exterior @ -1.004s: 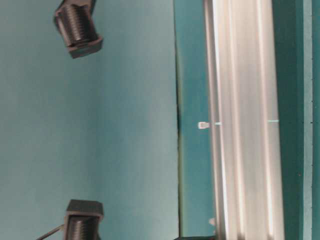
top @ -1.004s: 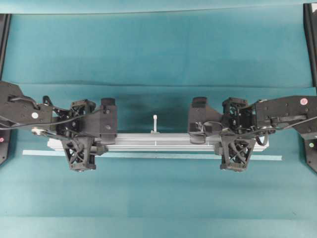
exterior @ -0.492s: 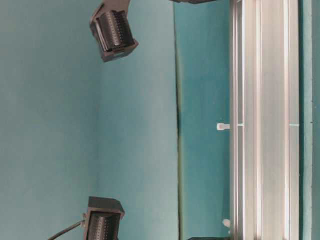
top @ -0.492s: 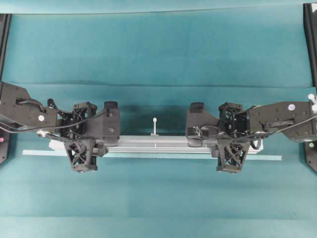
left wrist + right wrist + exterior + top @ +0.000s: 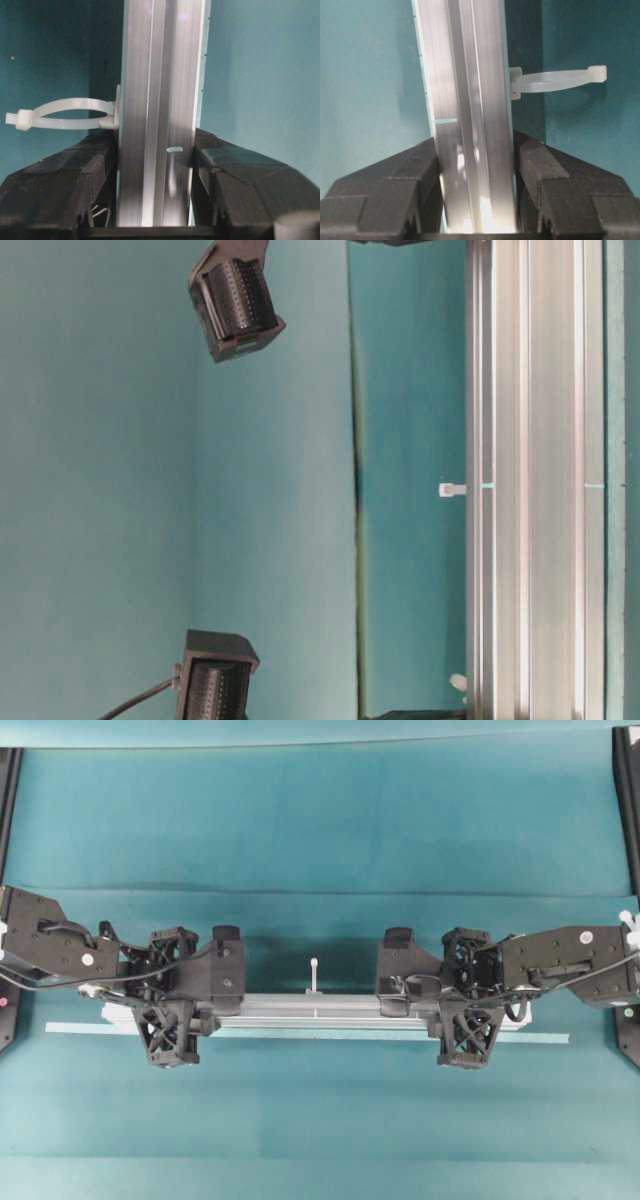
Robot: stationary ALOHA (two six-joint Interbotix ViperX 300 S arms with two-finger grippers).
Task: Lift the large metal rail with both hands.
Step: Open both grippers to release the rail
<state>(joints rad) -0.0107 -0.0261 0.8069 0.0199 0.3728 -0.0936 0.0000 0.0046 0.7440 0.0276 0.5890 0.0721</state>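
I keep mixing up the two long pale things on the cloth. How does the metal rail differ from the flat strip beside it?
The large metal rail is a thick, shiny grooved bar; the tape strip is thin, flat and matte. The rail is clamped by the left gripper and right gripper; the strip is ungripped. The rail carries white pegs; the strip shows none. The strip reaches further at both ends. Both run parallel, left to right.

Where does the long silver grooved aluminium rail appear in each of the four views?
Overhead view: the long silver grooved aluminium rail lies horizontally below centre, between the two grippers.
Table-level view: it runs vertically along the right side.
Left wrist view: it stands vertically in the centre, between black jaws.
Right wrist view: it runs vertically, centre, between black jaws.
Shared landmark: white plastic cable ties stick out from one edge of the rail.
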